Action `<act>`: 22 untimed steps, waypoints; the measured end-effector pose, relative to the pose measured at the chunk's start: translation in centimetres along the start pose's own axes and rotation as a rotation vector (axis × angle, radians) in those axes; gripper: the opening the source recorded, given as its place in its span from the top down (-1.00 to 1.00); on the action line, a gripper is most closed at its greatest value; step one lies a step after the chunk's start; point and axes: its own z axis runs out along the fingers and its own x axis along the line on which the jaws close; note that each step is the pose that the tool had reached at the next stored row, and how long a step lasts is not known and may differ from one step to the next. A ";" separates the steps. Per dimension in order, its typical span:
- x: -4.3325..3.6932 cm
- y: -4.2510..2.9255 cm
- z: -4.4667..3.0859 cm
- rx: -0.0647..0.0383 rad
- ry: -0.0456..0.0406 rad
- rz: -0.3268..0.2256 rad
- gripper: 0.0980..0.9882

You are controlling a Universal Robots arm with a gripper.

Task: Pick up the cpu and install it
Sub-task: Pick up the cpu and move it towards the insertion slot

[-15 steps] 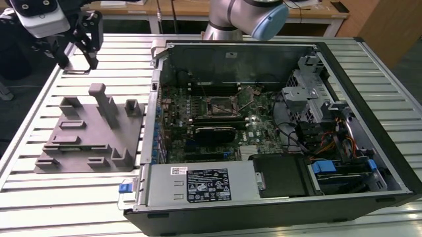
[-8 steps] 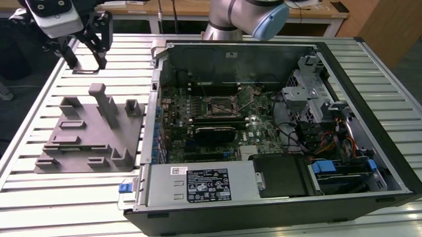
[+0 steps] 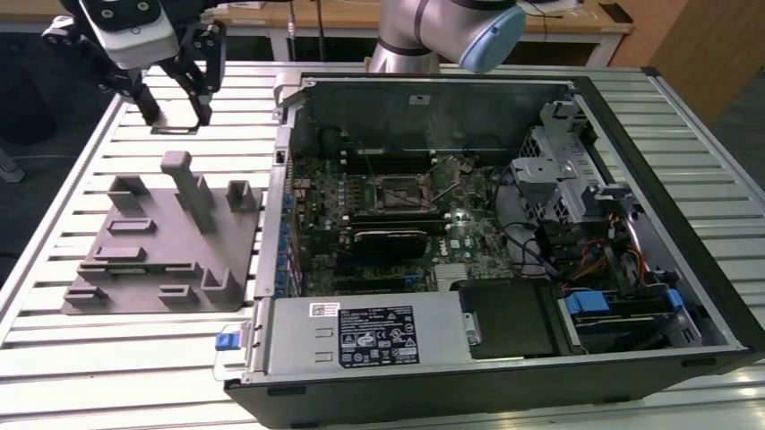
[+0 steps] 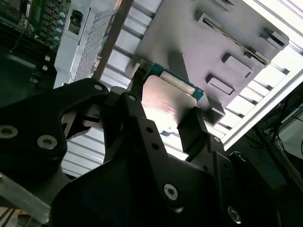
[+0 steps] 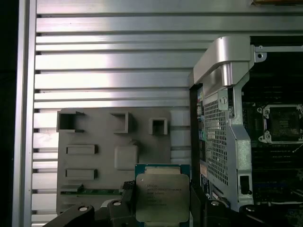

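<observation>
The cpu (image 5: pixel 162 196), a small square chip with a pale metal top and green edge, sits clamped between my gripper's (image 5: pixel 162 193) two black fingers. In the second wrist view the cpu (image 4: pixel 166 100) shows its shiny face between the fingers (image 4: pixel 193 125). In the exterior view my gripper (image 3: pixel 175 116) hangs over the slatted table beyond the grey fixture (image 3: pixel 161 255), to the exterior view's left of the open computer case (image 3: pixel 669 188). The cpu (image 3: pixel 176 129) appears there as a thin edge at the fingertips. The black-framed socket (image 3: pixel 397 190) on the motherboard lies bare inside the case.
The grey fixture (image 5: pixel 104 142) has upright posts and pockets below the gripper. The case's metal wall (image 5: pixel 222 118) stands between the gripper and the socket (image 5: pixel 283 124). A power supply (image 3: pixel 358 336) and drive cage (image 3: pixel 562 179) fill the case's sides.
</observation>
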 end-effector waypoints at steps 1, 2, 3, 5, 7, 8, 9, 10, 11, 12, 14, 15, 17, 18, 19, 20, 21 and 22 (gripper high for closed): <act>-0.21 0.01 0.01 0.000 -0.0001 0.000 0.00; -0.44 0.02 0.00 0.000 0.0000 0.000 0.00; -0.64 0.02 0.01 0.000 0.0000 0.000 0.00; -1.04 0.04 0.02 0.000 0.0000 0.000 0.00; -1.41 0.05 0.02 0.000 0.0000 0.000 0.00; -1.59 0.06 0.02 0.000 0.0000 0.000 0.00; -1.75 0.06 0.03 0.000 0.0000 0.000 0.00; -1.93 0.07 0.03 0.000 0.0000 0.000 0.00; -2.12 0.07 0.03 0.000 0.0000 0.000 0.00; -2.33 0.08 0.04 0.000 0.0000 0.000 0.00; -2.77 0.10 0.04 0.000 0.0000 0.000 0.00; -2.99 0.10 0.04 0.000 0.0000 0.000 0.00; -3.45 0.12 0.05 0.000 0.0000 0.000 0.00; -3.66 0.13 0.06 0.000 -0.0001 0.000 0.00; -3.87 0.13 0.06 0.000 0.0000 0.000 0.00; -4.08 0.14 0.06 0.000 0.0001 0.000 0.00; -4.29 0.15 0.06 0.000 0.0001 0.000 0.00; -4.51 0.16 0.07 0.000 0.0000 0.000 0.00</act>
